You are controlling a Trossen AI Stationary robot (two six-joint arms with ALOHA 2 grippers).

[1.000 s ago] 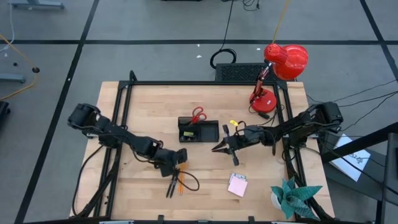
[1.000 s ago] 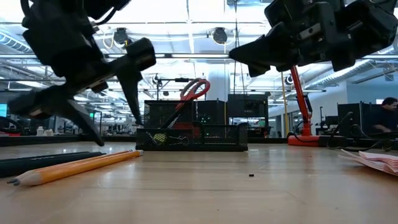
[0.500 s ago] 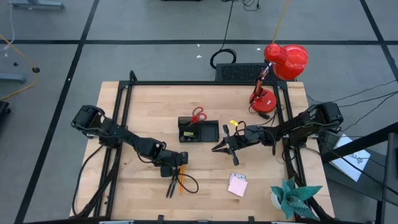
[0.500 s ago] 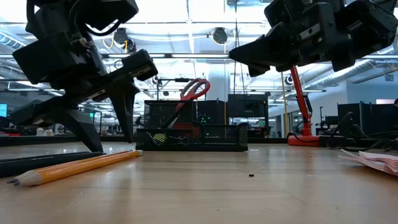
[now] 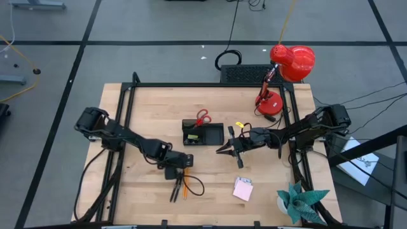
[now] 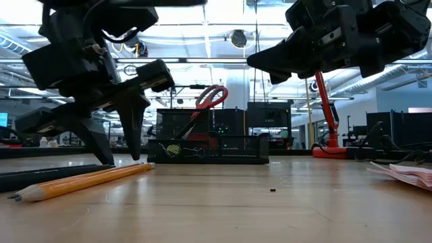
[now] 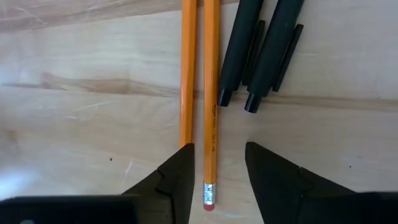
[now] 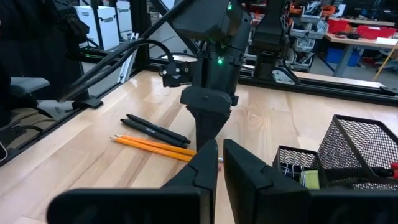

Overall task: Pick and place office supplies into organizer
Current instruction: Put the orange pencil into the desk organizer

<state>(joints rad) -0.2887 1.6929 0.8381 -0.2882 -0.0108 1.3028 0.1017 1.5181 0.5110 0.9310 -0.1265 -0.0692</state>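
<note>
Left wrist view: the left gripper [image 7: 216,168] stands partly open astride one of two orange wooden pencils [image 7: 211,93], beside two black pens [image 7: 261,53]. Black mesh organizer [image 5: 203,134] sits mid-table; right gripper [image 5: 227,149] nearly closed, empty.

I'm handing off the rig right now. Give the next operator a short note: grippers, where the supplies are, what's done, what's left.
Left gripper: open, straddling the eraser end of one of the two orange pencils at the table's front; nothing held.
Right gripper: hovering beside the organizer, apparently empty; it is shut.
Done: red-handled scissors stand in the organizer's taller section.
Left: both pencils, the two black pens lying beside them, and the pink sticky-note pad near the front right are all on the table.
</note>
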